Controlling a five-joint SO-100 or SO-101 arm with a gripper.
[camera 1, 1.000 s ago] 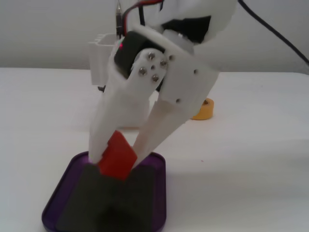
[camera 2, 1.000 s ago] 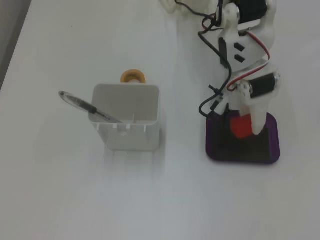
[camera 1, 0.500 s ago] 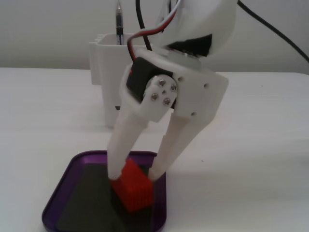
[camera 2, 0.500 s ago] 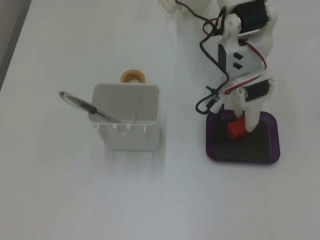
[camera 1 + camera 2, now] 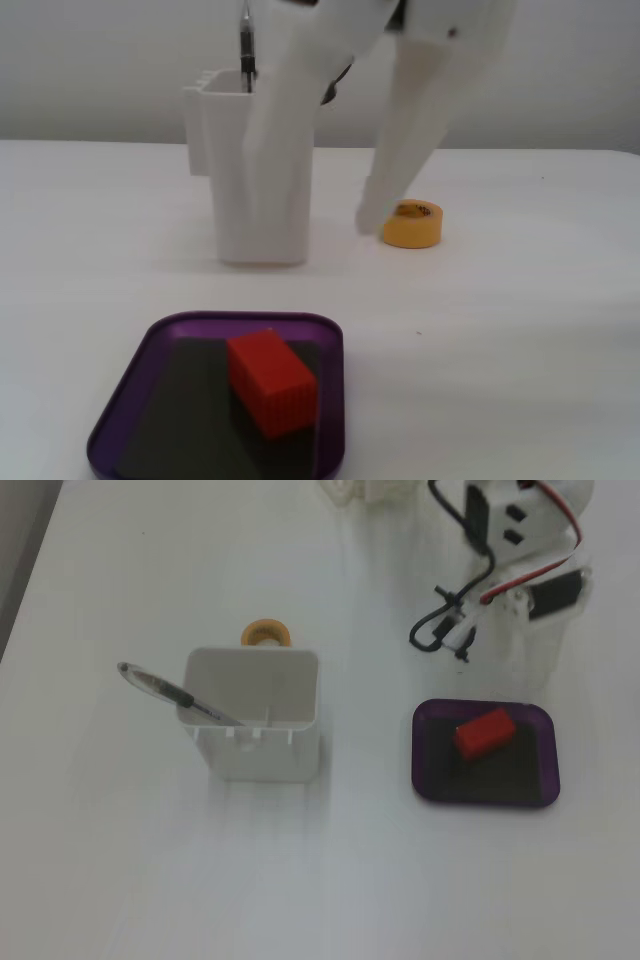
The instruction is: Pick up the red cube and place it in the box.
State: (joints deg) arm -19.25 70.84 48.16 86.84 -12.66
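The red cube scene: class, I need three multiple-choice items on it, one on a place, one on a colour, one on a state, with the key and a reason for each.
1. Where is the red cube?
A. Inside the purple box
B. Inside the white container
C. On the bare table

2. What colour is the tape roll?
A. Blue
B. Yellow
C. Green

3. How does the pen stand?
A. Flat on the table
C. Lying in the purple box
B. Leaning in the white container, sticking out over its rim

Key: 1 A, the cube rests on the box's dark floor in both fixed views. 2 B, the roll beside the arm is yellow. 3 B, it slants out of the container's open top.
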